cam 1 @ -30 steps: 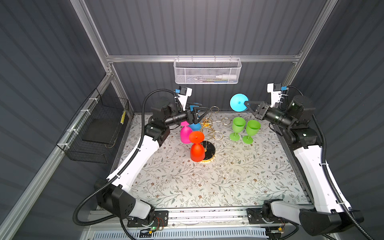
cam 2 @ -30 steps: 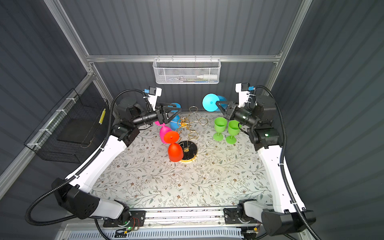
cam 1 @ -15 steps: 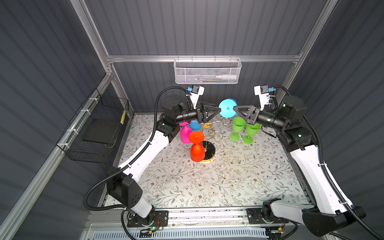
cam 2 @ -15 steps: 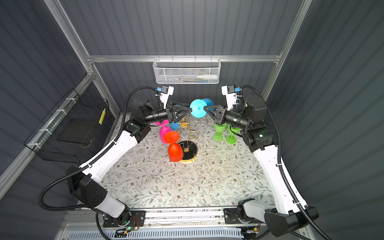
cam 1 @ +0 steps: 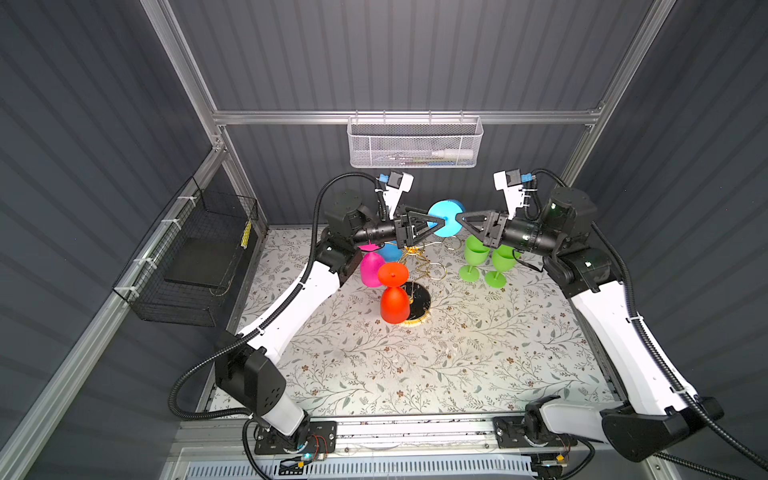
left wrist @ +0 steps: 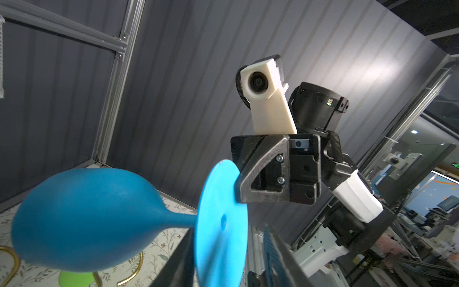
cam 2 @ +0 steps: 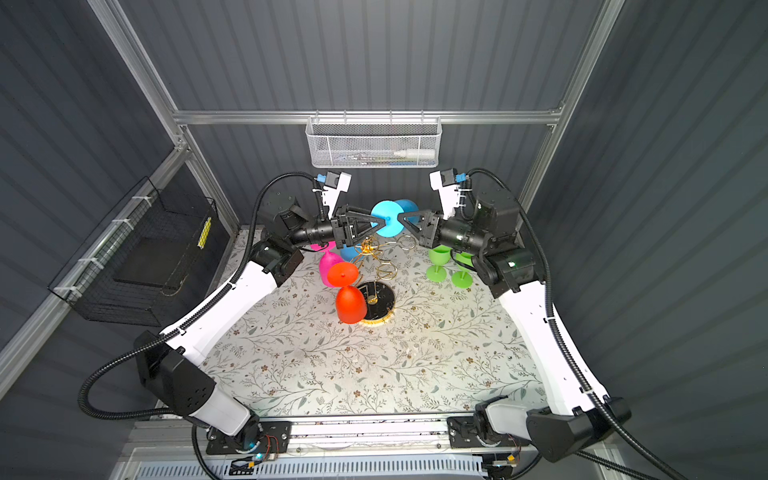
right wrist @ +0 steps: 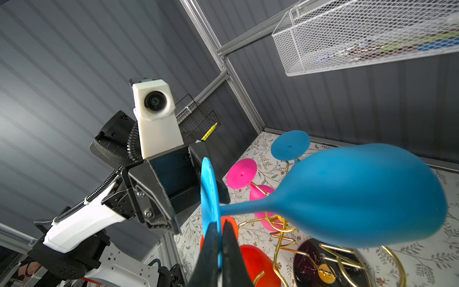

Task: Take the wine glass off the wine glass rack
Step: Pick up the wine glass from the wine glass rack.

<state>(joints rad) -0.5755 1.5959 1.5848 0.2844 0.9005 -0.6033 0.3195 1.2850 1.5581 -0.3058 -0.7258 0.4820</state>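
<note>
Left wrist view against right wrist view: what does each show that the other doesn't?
Only left wrist: the right arm's camera and some green glass. Only right wrist: the left arm's camera, pink glass, red glass, a second blue glass, white basket. Both: the held blue glass, its foot pinched by the right gripper with the left gripper open around it, and part of the rack.

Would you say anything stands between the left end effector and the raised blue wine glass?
Nothing visible: the left end effector straddles the foot of the blue wine glass, opposite the right end effector pinching it.
</note>
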